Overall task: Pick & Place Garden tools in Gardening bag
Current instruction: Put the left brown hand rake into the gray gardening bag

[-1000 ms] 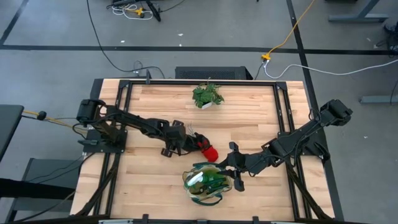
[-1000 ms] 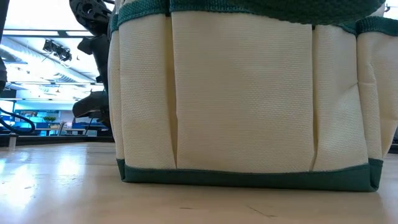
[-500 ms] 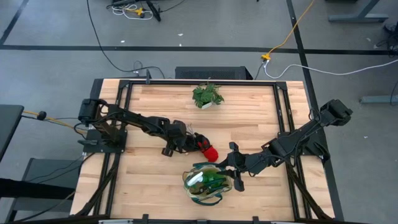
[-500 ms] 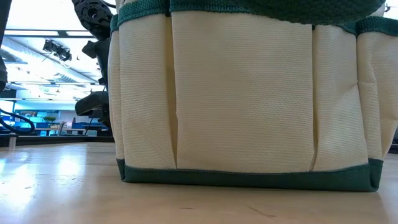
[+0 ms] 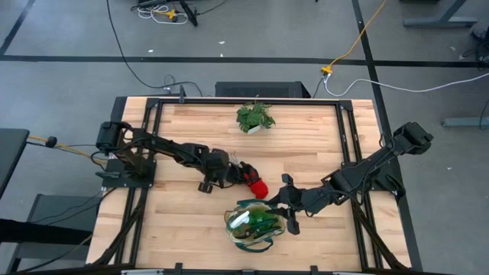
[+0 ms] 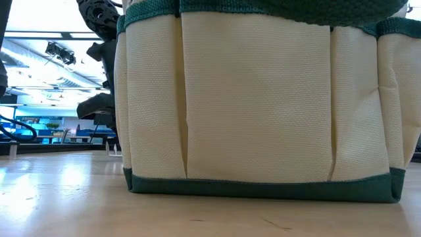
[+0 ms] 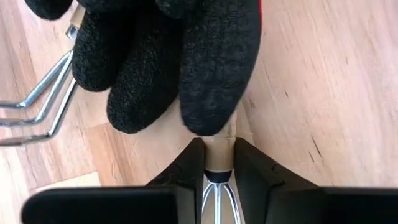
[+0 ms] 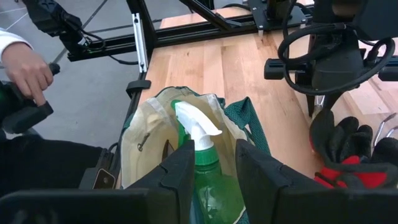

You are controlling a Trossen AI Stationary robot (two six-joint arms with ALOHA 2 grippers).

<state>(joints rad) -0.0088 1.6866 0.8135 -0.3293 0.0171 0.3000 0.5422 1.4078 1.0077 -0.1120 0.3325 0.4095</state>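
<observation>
Two end effectors work mid-worktop (image 5: 306, 145). The left end effector (image 5: 229, 174) is closed narrowly on the tan wooden handle of the small metal pronged hand rake (image 7: 217, 158), just beside the red-and-black gloves (image 5: 254, 183). The right end effector (image 5: 284, 208) is part open around the green plastic spray bottle with white nozzle (image 8: 202, 155), standing inside the beige canvas gardening bag with dark green trim (image 5: 256, 223).
</observation>
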